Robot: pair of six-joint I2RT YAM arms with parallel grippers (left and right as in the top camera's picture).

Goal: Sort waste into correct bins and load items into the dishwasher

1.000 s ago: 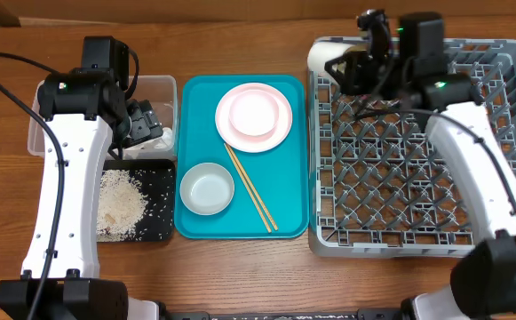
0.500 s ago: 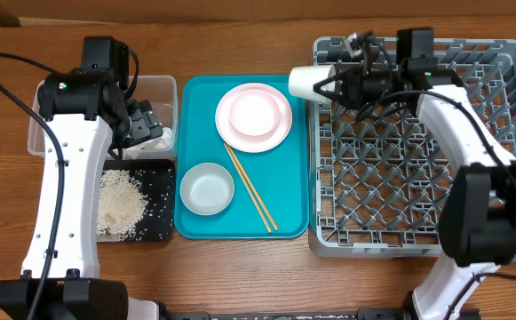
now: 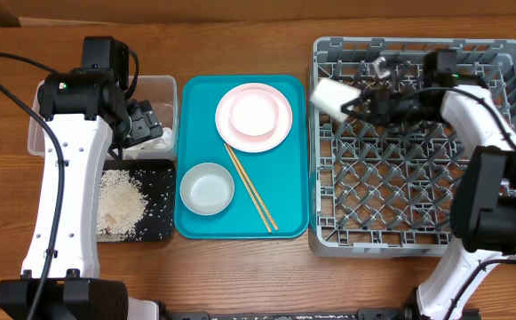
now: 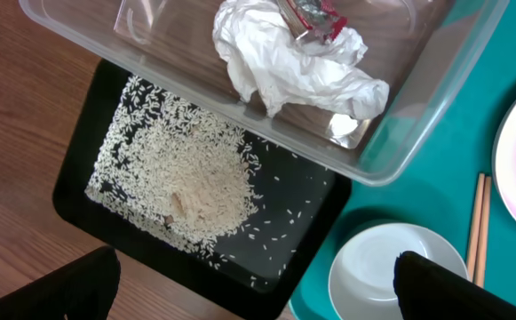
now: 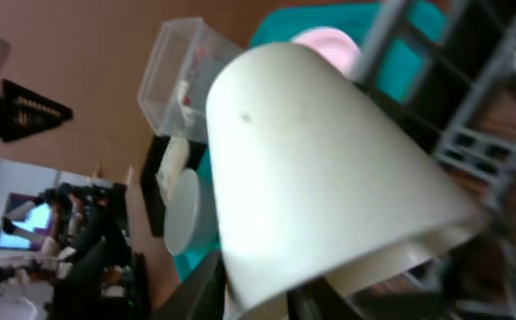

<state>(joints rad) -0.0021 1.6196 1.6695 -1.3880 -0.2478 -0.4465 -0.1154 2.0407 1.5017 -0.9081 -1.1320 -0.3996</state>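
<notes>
Small white cup [image 3: 331, 94], smooth, tapered, sideways at right hand [image 3: 358, 103]; grip unclear.

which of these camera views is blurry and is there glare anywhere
Right wrist: the white cup fills the frame, soft-edged, background blurred. Left wrist: sharp on the rice, a bright glint on the clear tub. Overhead: even light, sharp except the blurred right gripper and cup.

One cup [image 3: 333, 94], one plate [image 3: 281, 133], one pink bowl [image 3: 254, 113], one white bowl [image 3: 207, 188], two chopsticks [image 3: 250, 188], one napkin [image 4: 284, 67], one wrapper [image 4: 315, 16], one rice heap [image 3: 120, 206], one tub [image 3: 162, 89], one black tray [image 3: 162, 200], one teal tray [image 3: 284, 204], one rack [image 3: 400, 196].
</notes>
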